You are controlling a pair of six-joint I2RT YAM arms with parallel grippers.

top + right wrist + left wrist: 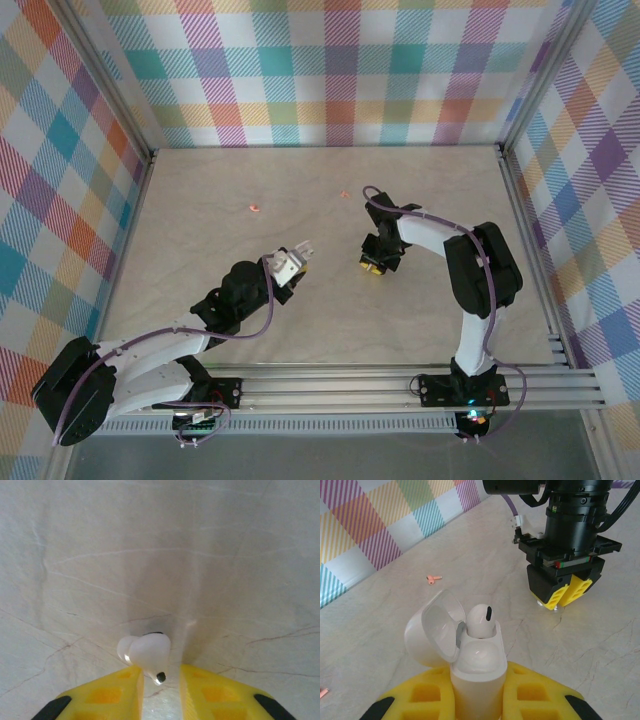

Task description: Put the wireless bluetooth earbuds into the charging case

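Note:
My left gripper (480, 680) (298, 256) is shut on the white charging case (479, 665), held upright above the table with its lid (431, 630) flipped open. One white earbud (481, 620) sits in the case, its head sticking out. My right gripper (161, 674) (373, 266) points straight down at the table. A second white earbud (147, 652) lies on the table between its yellow fingertips. That earbud rests against the left finger, and a gap separates it from the right one. A salmon-pink earbud (434, 578) (253, 208) lies on the table farther back left.
Another pink bit (322, 693) shows at the left edge of the left wrist view. The two grippers are close together near the middle of the beige table (200, 200). Plaid walls (330, 70) close in the back and sides, and a metal rail (400, 385) runs along the near edge.

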